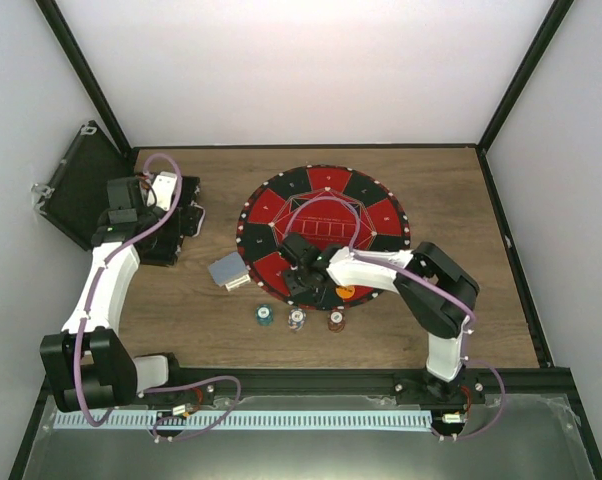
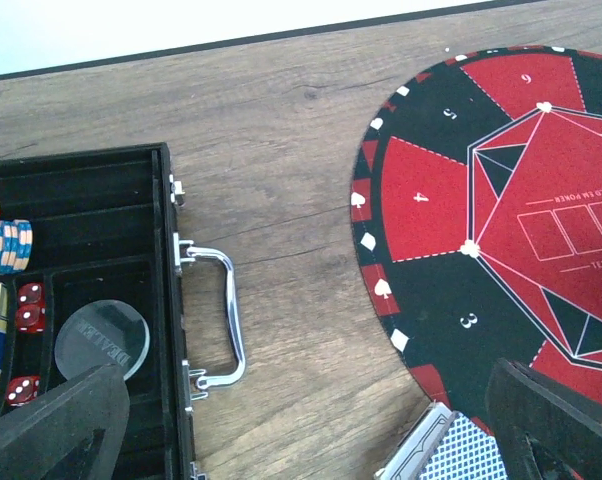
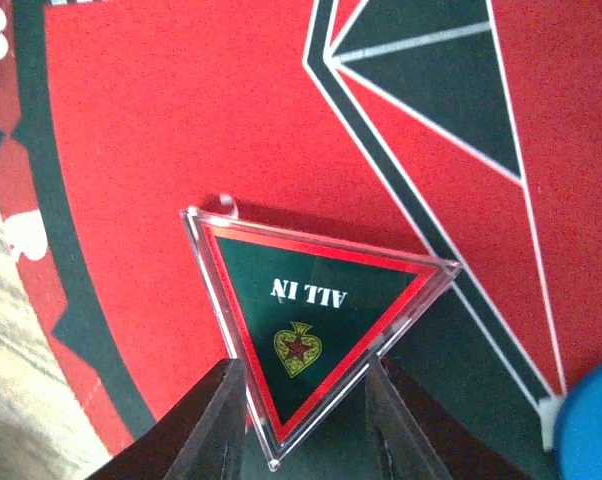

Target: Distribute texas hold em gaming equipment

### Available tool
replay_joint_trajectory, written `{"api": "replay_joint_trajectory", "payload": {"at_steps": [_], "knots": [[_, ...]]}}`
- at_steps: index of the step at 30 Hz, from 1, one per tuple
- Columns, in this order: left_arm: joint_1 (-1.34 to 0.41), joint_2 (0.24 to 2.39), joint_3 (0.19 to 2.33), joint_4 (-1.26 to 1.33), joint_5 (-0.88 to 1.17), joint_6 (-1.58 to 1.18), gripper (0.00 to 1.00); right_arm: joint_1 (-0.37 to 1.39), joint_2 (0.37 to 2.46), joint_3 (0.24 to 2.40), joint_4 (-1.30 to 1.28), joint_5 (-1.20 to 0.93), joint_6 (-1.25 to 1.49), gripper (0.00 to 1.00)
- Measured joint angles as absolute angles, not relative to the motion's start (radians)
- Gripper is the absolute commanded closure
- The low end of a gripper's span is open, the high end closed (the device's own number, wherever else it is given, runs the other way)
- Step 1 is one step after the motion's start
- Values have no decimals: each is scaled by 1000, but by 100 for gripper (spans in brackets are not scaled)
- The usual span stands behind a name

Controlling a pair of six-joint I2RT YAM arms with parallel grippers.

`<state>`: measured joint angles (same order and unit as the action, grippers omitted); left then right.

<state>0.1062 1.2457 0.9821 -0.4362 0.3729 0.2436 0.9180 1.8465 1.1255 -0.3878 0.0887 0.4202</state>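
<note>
My right gripper [image 1: 296, 272] is over the near part of the round red-and-black mat [image 1: 281, 205]. In the right wrist view it [image 3: 306, 375] is shut on a clear triangular "ALL IN" marker [image 3: 311, 310], held tilted just above the mat [image 3: 131, 130]. A deck of grey-blue-backed cards [image 1: 226, 270] lies on the wood left of the mat and also shows in the left wrist view [image 2: 461, 450]. Three poker chip stacks [image 1: 297, 320] stand in a row near the mat's front edge. My left gripper [image 1: 189, 222] is open and empty [image 2: 306, 390] above the right edge of the black case [image 2: 91, 200].
The open case holds a chip stack [image 2: 3, 245], red dice [image 2: 29, 305] and a clear dealer button [image 2: 101, 338], and its metal handle [image 2: 221, 320] faces the mat [image 2: 501, 200]. An orange chip [image 1: 345, 292] lies by the right arm. A blurred blue round thing [image 3: 591, 420] sits at the right wrist view's corner.
</note>
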Motion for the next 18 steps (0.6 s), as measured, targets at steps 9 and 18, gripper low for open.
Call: {"api": "replay_joint_trajectory", "payload": {"at_steps": [9,18], "knots": [[115,1246,987,-449,402,244,0,881,1974,1289,-380,92,366,69],[119,1246,990,-471,430,244,0,828,2165,1567,-415,98,288,69]]}}
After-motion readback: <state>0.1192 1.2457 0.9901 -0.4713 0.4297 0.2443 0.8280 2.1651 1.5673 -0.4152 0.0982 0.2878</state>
